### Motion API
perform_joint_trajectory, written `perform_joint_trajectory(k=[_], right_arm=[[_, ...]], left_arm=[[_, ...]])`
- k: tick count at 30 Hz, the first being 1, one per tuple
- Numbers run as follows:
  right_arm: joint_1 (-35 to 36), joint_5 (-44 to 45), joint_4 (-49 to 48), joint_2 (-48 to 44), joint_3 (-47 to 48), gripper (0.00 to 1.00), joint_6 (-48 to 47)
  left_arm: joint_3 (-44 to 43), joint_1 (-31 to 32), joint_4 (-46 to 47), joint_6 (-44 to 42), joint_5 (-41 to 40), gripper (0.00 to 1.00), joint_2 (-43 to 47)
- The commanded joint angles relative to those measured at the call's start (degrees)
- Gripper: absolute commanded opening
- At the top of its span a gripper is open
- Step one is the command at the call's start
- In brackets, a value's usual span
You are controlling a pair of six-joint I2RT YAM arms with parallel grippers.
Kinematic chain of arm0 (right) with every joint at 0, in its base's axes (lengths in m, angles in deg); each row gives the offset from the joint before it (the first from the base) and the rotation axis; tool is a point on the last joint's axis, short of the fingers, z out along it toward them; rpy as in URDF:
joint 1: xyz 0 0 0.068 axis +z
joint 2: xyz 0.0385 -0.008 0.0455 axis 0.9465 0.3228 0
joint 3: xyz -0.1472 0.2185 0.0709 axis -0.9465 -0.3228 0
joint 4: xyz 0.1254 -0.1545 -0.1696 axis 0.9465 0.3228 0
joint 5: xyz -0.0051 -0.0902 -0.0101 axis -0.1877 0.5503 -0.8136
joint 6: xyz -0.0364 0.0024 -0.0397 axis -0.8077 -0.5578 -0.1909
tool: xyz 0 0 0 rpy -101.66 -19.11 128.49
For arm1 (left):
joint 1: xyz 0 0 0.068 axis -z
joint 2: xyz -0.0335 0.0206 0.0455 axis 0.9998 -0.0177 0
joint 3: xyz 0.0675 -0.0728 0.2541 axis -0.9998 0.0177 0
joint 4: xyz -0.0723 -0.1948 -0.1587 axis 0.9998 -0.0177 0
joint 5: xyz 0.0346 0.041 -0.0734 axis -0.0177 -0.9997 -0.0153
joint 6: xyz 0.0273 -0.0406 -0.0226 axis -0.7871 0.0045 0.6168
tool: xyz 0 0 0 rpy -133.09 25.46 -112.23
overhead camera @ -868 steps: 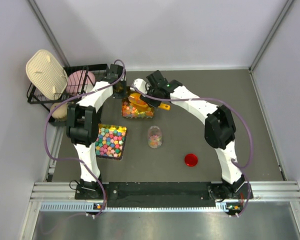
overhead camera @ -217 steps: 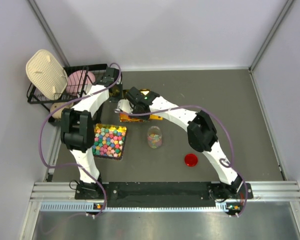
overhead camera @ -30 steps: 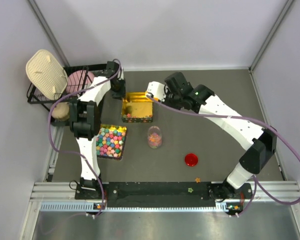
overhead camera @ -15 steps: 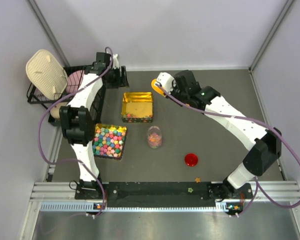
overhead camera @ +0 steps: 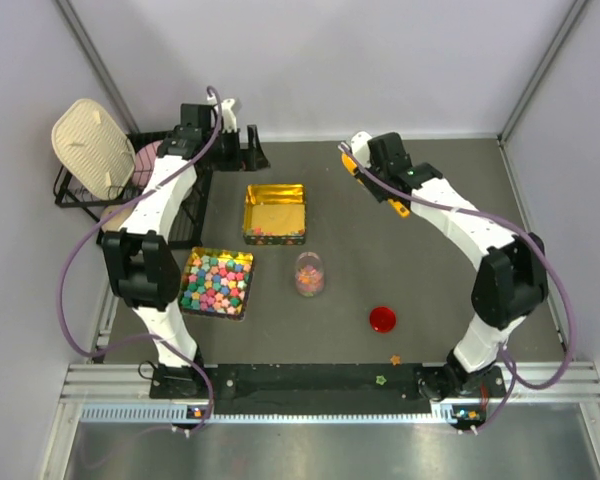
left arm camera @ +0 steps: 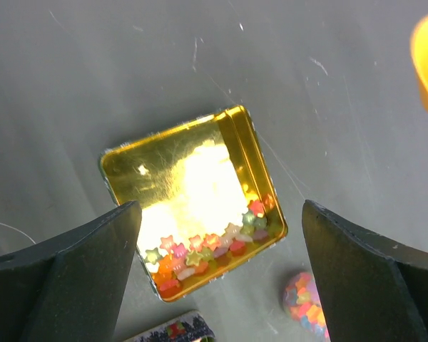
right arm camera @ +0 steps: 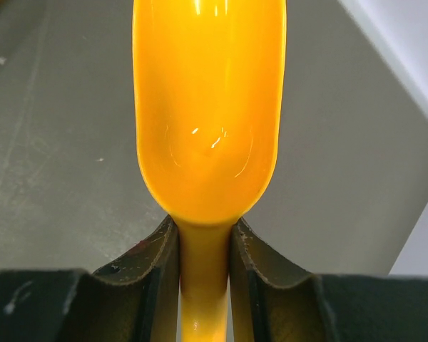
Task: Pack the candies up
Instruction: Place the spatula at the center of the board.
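Both arms were noted further back toward the far edge of the worktop (overhead camera: 460, 290) than a second before, when they stood at the gold tin (overhead camera: 275, 213); the tin itself was unmoved.

The left gripper (left arm camera: 220, 214) was seen spread wide with nothing between its dark fingers (left arm camera: 71, 274), hanging above the tin. The right gripper (right arm camera: 203, 235) was closed on the thin handle of one glossy orange-yellow plastic scoop (right arm camera: 207, 107); its rounded bowl was bare.

One square, mirror-bright gold tin was recorded near the far middle of the worktop. The candies (left arm camera: 207, 249), tiny and mostly star-shaped in orange, pink, yellow and pale green, were lined along its near wall; an exact count was not possible. More of them were seen in one small clear jar (overhead camera: 309, 273), just nearer than the tin. One round red lid (overhead camera: 383, 320) lay apart from the jar, toward the near right. One second tin (overhead camera: 220, 283), patterned, held larger chunky sweets near the left edge. Two stray stars (overhead camera: 394, 359) lay by the near edge.
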Motion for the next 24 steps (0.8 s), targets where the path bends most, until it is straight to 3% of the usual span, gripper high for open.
perform_joint_trajectory(k=[1, 15, 24], right_arm=[[-2.6, 2.0, -2.6, 4.1, 5.0, 0.0, 5.3], [-12.7, 0.4, -2.0, 16.6, 10.2, 0.0, 9.0], [-14.7, -1.4, -2.0, 19.6, 10.6, 0.02, 9.2]], left_arm=[[3.3, -0.2, 3.7, -2.4, 3.3, 0.99, 4.8], [13.9, -0.4, 4.5, -10.2, 5.0, 0.99, 13.1], [16.3, -0.4, 3.7, -12.4, 5.3, 0.99, 14.6]])
